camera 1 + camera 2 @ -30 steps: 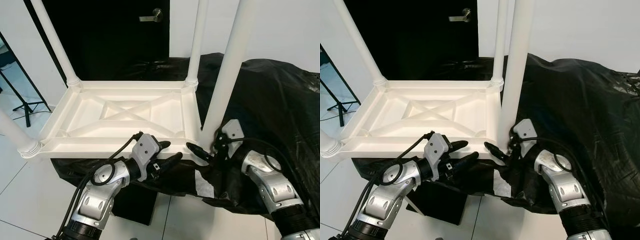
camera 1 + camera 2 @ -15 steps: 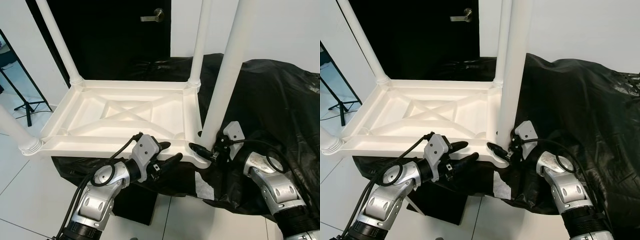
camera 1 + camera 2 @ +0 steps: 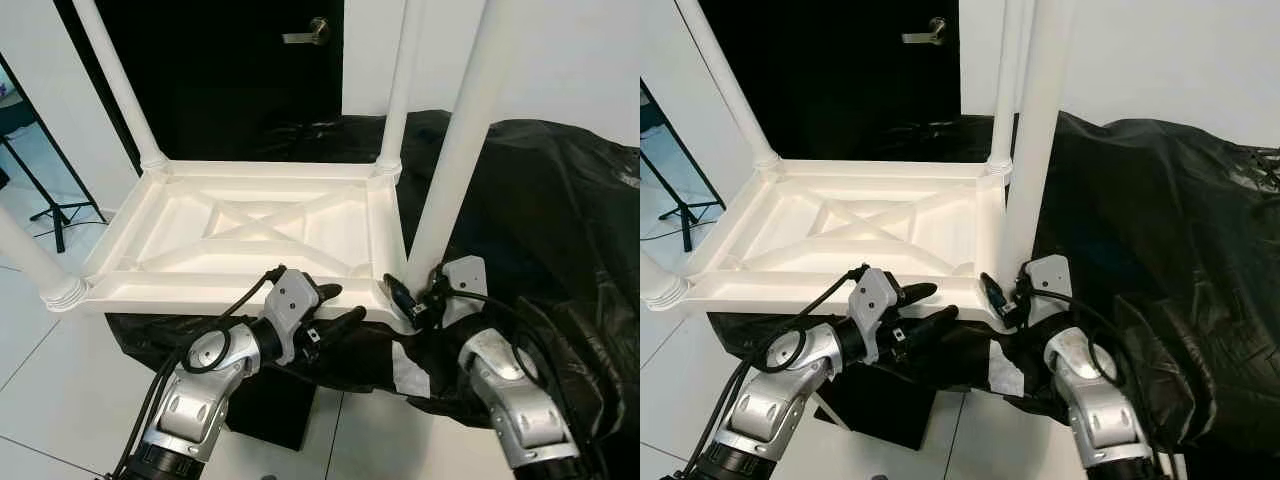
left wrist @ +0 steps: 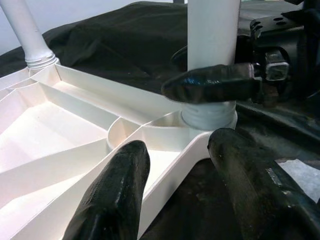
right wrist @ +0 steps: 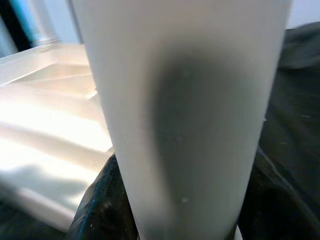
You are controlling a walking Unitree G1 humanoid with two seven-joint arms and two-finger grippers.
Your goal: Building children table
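We see a black sheet (image 3: 560, 200) draped over a bulky support; it takes up the right side of the scene and runs under the white children's table (image 3: 250, 235). The table lies upside down on the sheet, its ribbed underside facing up with a cross brace in the middle. Its near edge stops short of the sheet's near edge, beyond which we see the white tile floor (image 3: 50, 400).

Four white legs rise from the table's corners: the far left leg (image 3: 118, 85), the far right leg (image 3: 400, 85), the near left leg (image 3: 30, 265), which leans outward, and the near right leg (image 3: 462, 140), which stands in its socket at the near right corner. Behind the table we see a black door (image 3: 240, 60) with a metal handle (image 3: 305, 33), and a tripod stand (image 3: 40, 195) on the floor at the left.

Our right end effector (image 3: 1002, 298) is at the base of the near right leg, its black fingers (image 4: 215, 82) pinching that leg just above the socket; in the right wrist view the leg (image 5: 185, 115) stands right between them.

Our left end effector (image 3: 335, 305) hovers at the table's near edge, just beside the near right corner. Its two fingers (image 4: 117, 195) are spread apart with the table's rim between them, and we cannot tell whether they touch it.
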